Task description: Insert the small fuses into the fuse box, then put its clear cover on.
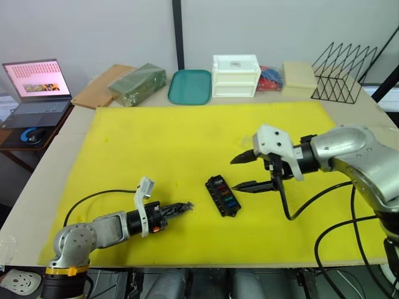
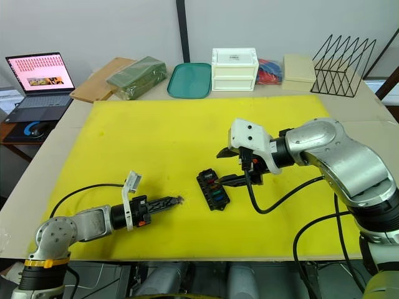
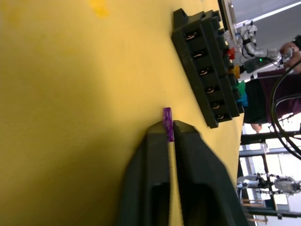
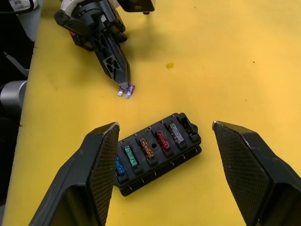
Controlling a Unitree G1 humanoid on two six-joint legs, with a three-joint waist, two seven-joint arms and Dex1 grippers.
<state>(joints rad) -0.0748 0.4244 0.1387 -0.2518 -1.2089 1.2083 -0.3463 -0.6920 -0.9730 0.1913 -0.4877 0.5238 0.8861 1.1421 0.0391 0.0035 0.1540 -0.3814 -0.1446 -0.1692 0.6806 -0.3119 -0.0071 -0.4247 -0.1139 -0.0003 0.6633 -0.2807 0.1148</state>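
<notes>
A yellow mat (image 1: pixel 187 143) is covering the table. The fuse box (image 1: pixel 222 195) is lying mid-mat, holding 5 fuses. The left gripper (image 4: pixel 123 83) is pinching the purple fuse (image 3: pixel 167 124) beside it; the right gripper (image 1: pixel 249 172) is hovering spread wide.

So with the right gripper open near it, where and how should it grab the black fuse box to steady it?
Grip the fuse box across its short width, on the two long side walls, coming down from above. The right gripper is still above and to one side of it with its jaws open. Close low on the black walls, since fuses stand up along the top.
</notes>
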